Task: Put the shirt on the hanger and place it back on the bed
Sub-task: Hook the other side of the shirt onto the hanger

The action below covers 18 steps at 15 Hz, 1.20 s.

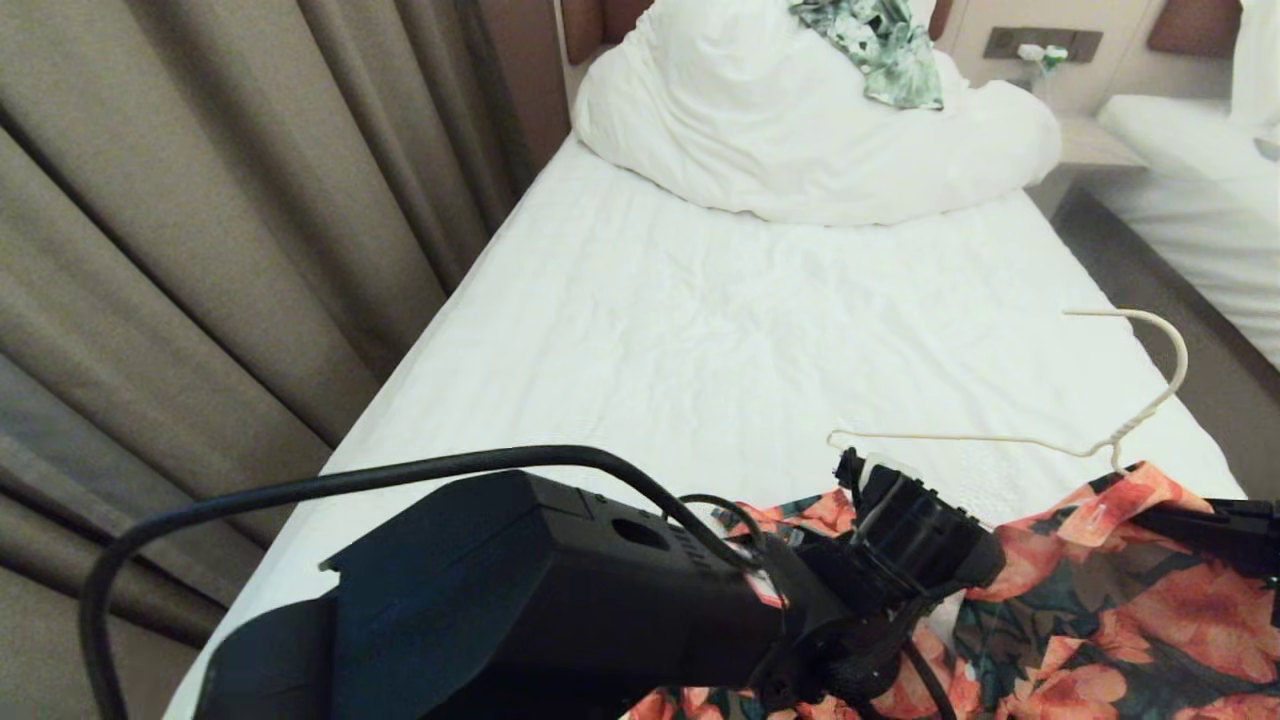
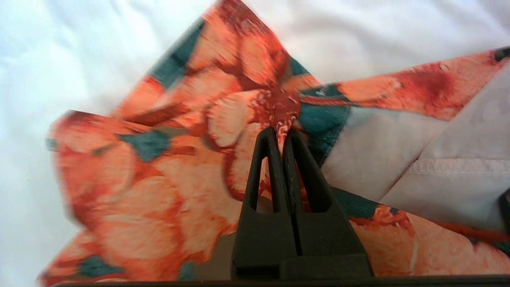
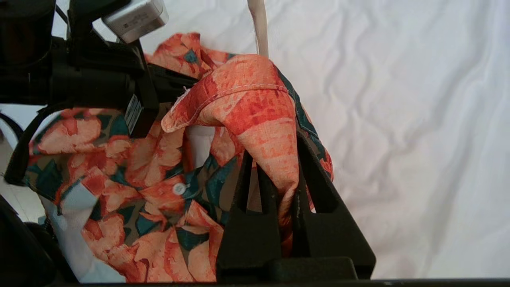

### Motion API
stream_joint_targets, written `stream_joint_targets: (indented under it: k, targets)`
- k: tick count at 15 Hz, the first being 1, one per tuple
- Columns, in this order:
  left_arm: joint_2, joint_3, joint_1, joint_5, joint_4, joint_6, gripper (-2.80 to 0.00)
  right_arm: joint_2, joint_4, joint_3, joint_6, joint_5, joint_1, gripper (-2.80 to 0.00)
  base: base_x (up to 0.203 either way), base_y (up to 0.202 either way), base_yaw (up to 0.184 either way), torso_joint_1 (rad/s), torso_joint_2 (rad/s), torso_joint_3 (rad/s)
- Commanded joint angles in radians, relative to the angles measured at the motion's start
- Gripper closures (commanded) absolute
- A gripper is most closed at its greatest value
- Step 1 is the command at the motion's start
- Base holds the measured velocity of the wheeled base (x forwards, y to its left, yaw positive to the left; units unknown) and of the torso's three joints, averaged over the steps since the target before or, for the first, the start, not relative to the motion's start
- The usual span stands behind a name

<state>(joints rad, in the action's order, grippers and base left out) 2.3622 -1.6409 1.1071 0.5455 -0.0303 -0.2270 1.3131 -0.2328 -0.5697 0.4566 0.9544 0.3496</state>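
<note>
Fabric of the flowered shirt (image 1: 1120, 620) lies rumpled at the near end of the bed (image 1: 700, 330), thin wire hanger (image 1: 1010, 438) poking from its collar. The left gripper (image 2: 282, 129) pinches a fold; the right gripper (image 3: 285, 187) clamps the collar.

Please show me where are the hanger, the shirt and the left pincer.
hanger (image 1: 1170, 385), head view, its curved hook.
shirt (image 3: 255, 103), right wrist view, raised collar fold.
left pincer (image 2: 280, 133), left wrist view, tips shut on fabric.

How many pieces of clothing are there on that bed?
2: the flowered shirt at the near end, pinched by both grippers, and a green leafy garment on the bunched duvet. Others could be hidden.
</note>
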Motion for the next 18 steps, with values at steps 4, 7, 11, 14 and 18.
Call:
stream_joint_targets:
  k: [4, 7, 11, 14, 18]
  targets:
    - [-0.115, 0.058, -0.06, 0.006, 0.003, -0.001, 0.0, -0.039, -0.003, -0.016, -0.05, 0.08, -0.001, 0.0, 0.0, 0.0, 0.0, 0.0, 0.0, 0.0]
    - [-0.176, 0.137, -0.125, 0.025, -0.003, -0.004, 0.0, -0.034, -0.002, -0.016, -0.05, 0.098, -0.006, 0.0, 0.0, 0.0, 0.0, 0.0, 0.0, 0.0]
    - [-0.272, 0.217, -0.165, 0.039, -0.011, -0.005, 0.0, 0.009, -0.002, -0.016, -0.052, 0.126, -0.036, 0.0, 0.0, 0.0, 0.0, 0.0, 0.0, 0.0]
    - [-0.362, 0.252, -0.165, 0.03, -0.011, -0.005, 0.0, 0.02, -0.002, -0.026, -0.054, 0.144, -0.089, 0.0, 0.0, 0.0, 0.0, 0.0, 0.0, 0.0]
    - [-0.472, 0.317, -0.152, 0.005, -0.011, -0.005, 0.0, -0.034, -0.004, -0.064, -0.148, 0.155, -0.153, 0.0, 0.0, 0.0, 0.0, 0.0, 0.0, 0.0]
